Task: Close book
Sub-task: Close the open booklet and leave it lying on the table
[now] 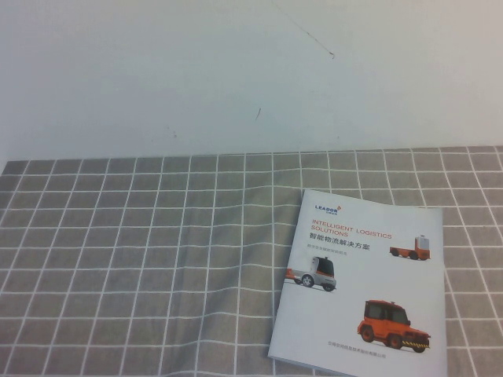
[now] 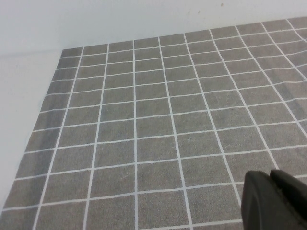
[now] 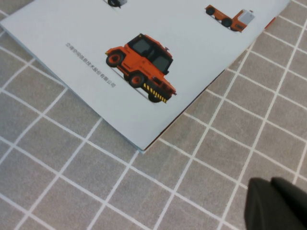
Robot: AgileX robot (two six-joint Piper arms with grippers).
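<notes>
Found book point(image 1: 361, 283) shut and lying flat, front cover up, on the near right part of the checked cloth point(image 1: 141, 259). Read the title "INTELLIGENT LOGISTICS SOLUTIONS" on the white cover, above three printed vehicles. Noted its near edge running out of the high view. Saw a thin red sliver under the cover at the near right corner in the right wrist view; judged it to be the back cover or an inner sheet peeking out, not a gap. Detected no lifted page and no curl along the visible edges. Judged the task complete as things lay: nothing left to fold over.

Placed the right hand point(image 3: 276, 203) above bare cloth just off the book's near right corner, apart from it and touching nothing. Saw only a dark edge of it; could not tell whether wide or narrow. Judged this a standoff position, keeping the cover clear.

Placed the left hand point(image 2: 273, 201) over the left part of the cloth, not far from where the cloth gives way to the white desk point(image 2: 24, 96), well apart from the book. Same dark sliver only; opening could not be told. Judged it idle, kept out of the way.

Saw neither arm in the high view. Noted the cloth lying mostly flat, with slight ripples at one side in the left wrist view.
</notes>
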